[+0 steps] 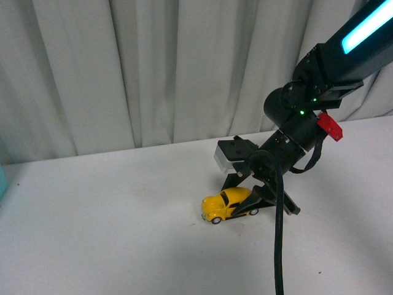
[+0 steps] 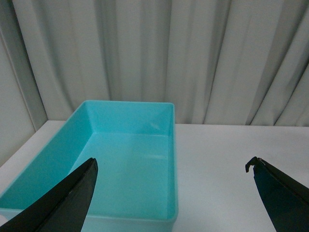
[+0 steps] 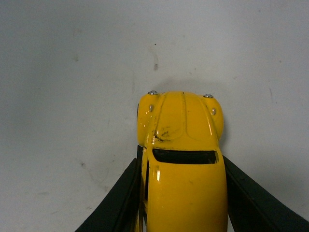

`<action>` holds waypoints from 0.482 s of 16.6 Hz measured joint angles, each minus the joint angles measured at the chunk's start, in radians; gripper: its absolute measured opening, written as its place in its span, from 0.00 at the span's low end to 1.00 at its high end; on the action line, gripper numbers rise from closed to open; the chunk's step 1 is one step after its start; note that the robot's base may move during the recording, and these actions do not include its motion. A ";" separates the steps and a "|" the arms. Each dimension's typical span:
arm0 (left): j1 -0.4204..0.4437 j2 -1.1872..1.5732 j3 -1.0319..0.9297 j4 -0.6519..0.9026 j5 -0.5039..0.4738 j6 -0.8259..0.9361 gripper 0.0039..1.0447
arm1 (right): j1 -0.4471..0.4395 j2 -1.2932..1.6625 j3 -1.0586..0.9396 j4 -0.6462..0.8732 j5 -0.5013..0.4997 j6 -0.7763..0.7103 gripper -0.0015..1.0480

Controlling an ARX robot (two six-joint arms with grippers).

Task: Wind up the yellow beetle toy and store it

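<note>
The yellow beetle toy (image 1: pixel 226 205) is standing on its wheels on the white table (image 1: pixel 92 239), a little right of the centre and below the middle of the front view. It is a glossy yellow car with a rounded body, dark windows and black tyres with silver hubs. In the right wrist view its hood is showing some small dark scratches, and 2 small silver lamps (image 3: pixel 152 92) are sitting at the nose.

Only 1 toy is showing. There is also 1 turquoise bin (image 2: pixel 96 140), open on top, which is filling the lower left of the left wrist view. 2 grippers are in view, 1 on each arm.

The right arm is coming down from the upper right corner of the front view, and the right gripper (image 1: pixel 247 198) is reaching low to the table. Its 2 black fingers (image 3: pixel 120 203) are pinching the rear part of the car, 1 on each side.

The left gripper (image 2: pixel 172 164) is pointing toward the bin with its fingers (image 2: pixel 67 203) spread wide apart, holding nothing. A pale curtain (image 1: pixel 123 74) is hanging behind the table.
</note>
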 joint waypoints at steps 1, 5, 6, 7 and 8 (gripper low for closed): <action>0.000 0.000 0.000 0.000 0.000 0.000 0.94 | 0.002 0.000 0.000 0.002 -0.002 0.000 0.40; 0.000 0.000 0.000 0.000 0.000 0.000 0.94 | 0.005 0.000 -0.010 0.017 -0.016 0.004 0.40; 0.000 0.000 0.000 0.000 0.000 0.000 0.94 | 0.004 0.000 -0.013 0.020 -0.019 0.006 0.40; 0.000 0.000 0.000 0.000 0.000 0.000 0.94 | -0.003 0.000 -0.018 0.024 -0.023 0.006 0.40; 0.000 0.000 0.000 0.000 0.000 0.000 0.94 | -0.009 0.000 -0.023 0.027 -0.028 0.006 0.40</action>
